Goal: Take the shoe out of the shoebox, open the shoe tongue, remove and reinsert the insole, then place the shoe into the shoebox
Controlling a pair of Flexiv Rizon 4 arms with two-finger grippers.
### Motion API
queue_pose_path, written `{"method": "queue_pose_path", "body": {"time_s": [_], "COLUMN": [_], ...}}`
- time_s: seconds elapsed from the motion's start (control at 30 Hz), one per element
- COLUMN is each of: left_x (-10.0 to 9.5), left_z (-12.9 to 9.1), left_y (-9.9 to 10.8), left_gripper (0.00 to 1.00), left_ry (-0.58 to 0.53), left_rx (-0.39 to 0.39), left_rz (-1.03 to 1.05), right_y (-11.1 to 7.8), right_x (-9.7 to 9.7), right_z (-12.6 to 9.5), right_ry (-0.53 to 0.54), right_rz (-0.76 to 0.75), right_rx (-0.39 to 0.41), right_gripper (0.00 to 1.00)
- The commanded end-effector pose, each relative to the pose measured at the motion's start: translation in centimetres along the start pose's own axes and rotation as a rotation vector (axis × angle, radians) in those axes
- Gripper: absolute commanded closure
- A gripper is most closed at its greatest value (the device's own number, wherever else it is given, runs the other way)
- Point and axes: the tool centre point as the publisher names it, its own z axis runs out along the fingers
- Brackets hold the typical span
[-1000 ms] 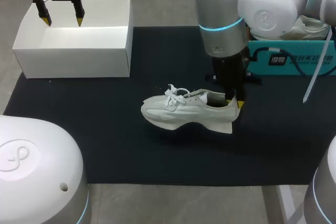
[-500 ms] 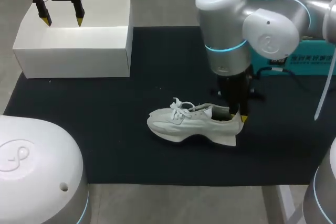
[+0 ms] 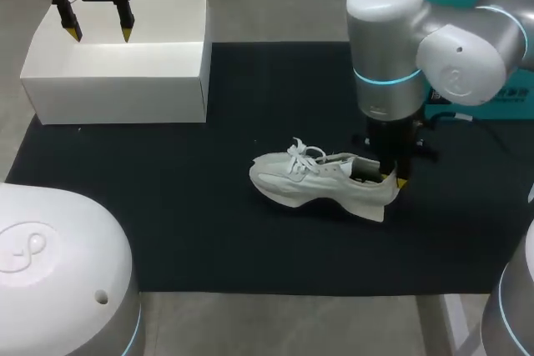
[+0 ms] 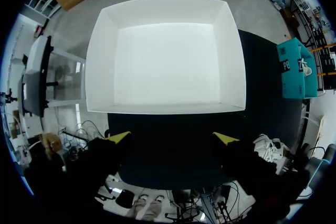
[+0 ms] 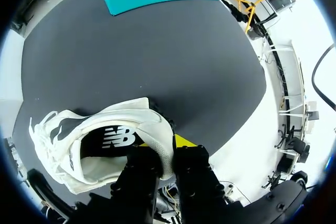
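Right pincer [image 3: 390, 178] pinches heel rim of shoe [image 3: 317, 188], well clear of shoebox [image 3: 117, 97], likely to set it down on the mat; left pincer [image 3: 98, 32] hangs spread over shoebox.

The white lace-up sneaker [image 3: 321, 183] hung upright just over the black mat [image 3: 167, 206], toe pointing toward the left side and white laces bunched over the tongue. The right gripper [image 3: 392, 178] pinched its heel collar, one finger inside and one outside. A dark insole [image 5: 113, 141] with pale print lay flat inside it. The white rectangular cardboard shoebox [image 3: 117, 97] sat open-topped at the mat's far left corner, well apart from the sneaker.
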Motion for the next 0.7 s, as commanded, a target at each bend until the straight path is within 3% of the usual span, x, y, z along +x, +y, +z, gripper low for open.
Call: {"method": "queue_pose_path", "body": {"time_s": [0.03, 0.7], "left_x": [0.0, 0.0], "left_z": [0.0, 0.0], "left_y": [0.0, 0.0], "left_gripper": [0.00, 0.00], "left_ry": [0.000, 0.000], "left_rx": [0.000, 0.000], "left_rz": [0.000, 0.000], "right_y": [-0.6, -0.5], "right_x": [0.3, 1.5], "right_z": [0.3, 0.5], "right_ry": [0.007, -0.040], "right_rz": [0.118, -0.074], "right_rx": [-0.005, 0.004], "right_gripper": [1.00, 1.00]}}
